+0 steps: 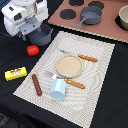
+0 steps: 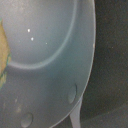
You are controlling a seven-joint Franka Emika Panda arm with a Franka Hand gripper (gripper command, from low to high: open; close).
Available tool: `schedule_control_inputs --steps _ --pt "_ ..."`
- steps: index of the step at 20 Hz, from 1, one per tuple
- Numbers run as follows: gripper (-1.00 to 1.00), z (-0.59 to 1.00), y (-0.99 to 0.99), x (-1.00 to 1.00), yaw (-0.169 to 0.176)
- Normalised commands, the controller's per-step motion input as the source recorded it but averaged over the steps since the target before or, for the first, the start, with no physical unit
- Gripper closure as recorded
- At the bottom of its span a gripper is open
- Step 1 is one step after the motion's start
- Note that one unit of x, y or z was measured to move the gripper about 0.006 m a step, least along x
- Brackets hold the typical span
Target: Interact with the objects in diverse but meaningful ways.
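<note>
Pot [image 1: 44, 36] is grey and round, with smooth walls. It sits near the top corner of the striped mat [image 1: 95, 75], on the exterior view's left. The white gripper [image 1: 31, 31] hangs right over it and hides part of it. I cannot tell if the gripper is holding the pot or is let go. In the wrist view the pot [image 2: 55, 65] fills almost the whole picture. Its inside is pale grey and shiny, and two small round bumps show on its wall.

Just below the pot lies a red tomato [image 1: 32, 50] on the dark table [image 1: 10, 100]. Further down is a yellow packet [image 1: 15, 73] with a red label. A brown sausage [image 1: 36, 84] lies at the mat's edge. A light blue carton [image 1: 58, 88] lies on its side on the mat. A tan plate [image 1: 68, 65] sits in the middle of the mat, with a fork [image 1: 67, 80] and a knife [image 1: 80, 56] beside it. A toy stove [image 1: 90, 17] with a pan [image 1: 90, 16] stands behind the mat.
</note>
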Motion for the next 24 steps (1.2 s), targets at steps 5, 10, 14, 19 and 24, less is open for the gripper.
schedule_control_inputs --steps 5,10,14,19,24 --pt "-1.00 -0.29 0.00 -0.30 0.000" --pt "1.00 -0.19 0.00 -0.30 0.000" --pt "1.00 -0.14 0.00 -0.30 0.000" --pt "1.00 -0.17 0.00 -0.32 0.000" --pt "1.00 -0.12 0.00 -0.30 0.000"
